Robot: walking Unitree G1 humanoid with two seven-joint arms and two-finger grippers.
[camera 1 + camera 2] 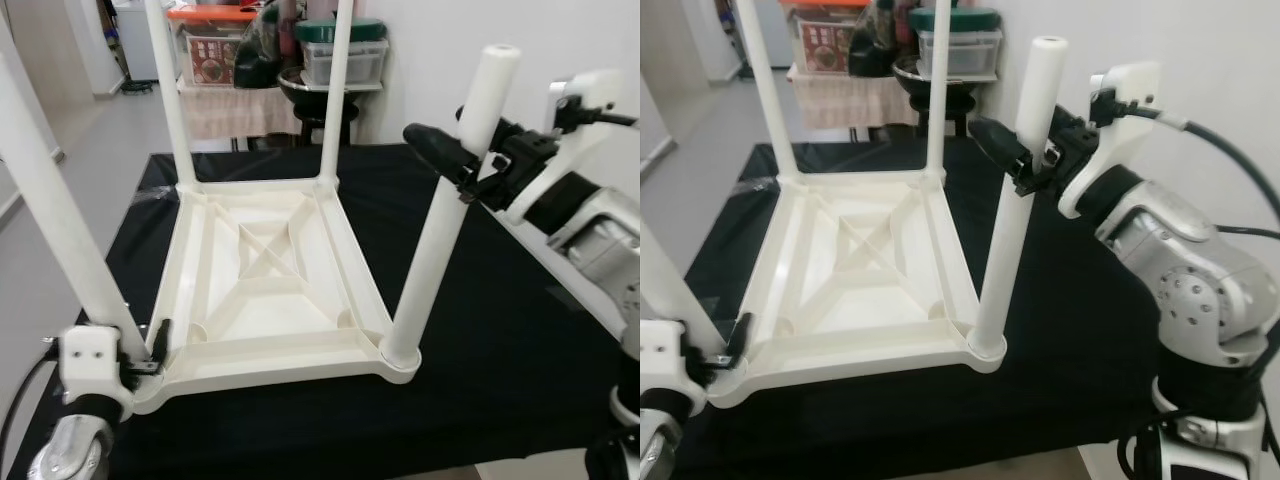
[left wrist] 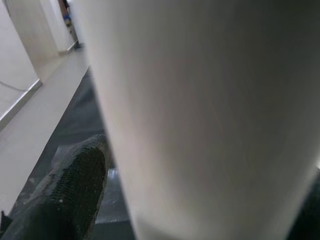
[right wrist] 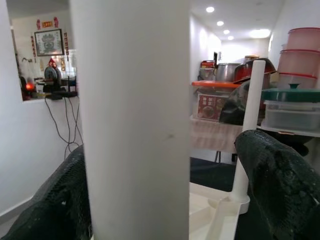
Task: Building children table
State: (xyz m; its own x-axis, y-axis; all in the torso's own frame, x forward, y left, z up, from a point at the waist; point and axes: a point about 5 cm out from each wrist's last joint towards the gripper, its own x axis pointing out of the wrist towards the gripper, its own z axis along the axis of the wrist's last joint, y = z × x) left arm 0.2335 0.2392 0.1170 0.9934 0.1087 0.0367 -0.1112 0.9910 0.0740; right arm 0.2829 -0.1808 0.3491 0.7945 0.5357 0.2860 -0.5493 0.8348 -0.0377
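The little white table sits upside down in the middle of the black-covered bench, all four legs sticking up. Right pincer is open around the near right leg up high. Left pincer is open around the near left leg right at its base, by the bench's near left corner.

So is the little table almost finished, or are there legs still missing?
All four legs stand in the upside-down table top, so none is missing. The right gripper is around the near right leg, and the left gripper is at the near left leg. Left: flip it over.
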